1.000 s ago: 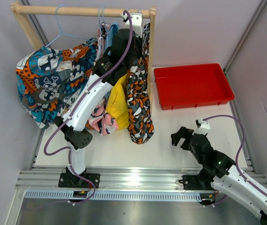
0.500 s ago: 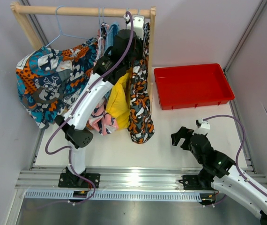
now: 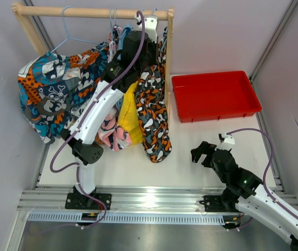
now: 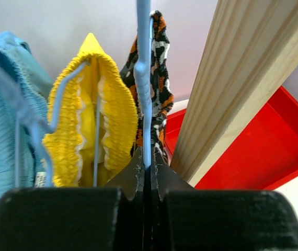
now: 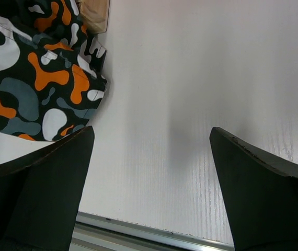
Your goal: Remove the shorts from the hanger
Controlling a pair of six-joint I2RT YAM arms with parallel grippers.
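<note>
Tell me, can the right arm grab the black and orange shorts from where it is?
Probably yes. The open right gripper sits near the black and orange shorts, with only tabletop between them.

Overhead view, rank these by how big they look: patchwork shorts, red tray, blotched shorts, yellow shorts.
1. patchwork shorts, though they hang nearer the camera
2. red tray
3. blotched shorts
4. yellow shorts, partly covered, so their true size is unsure
</note>
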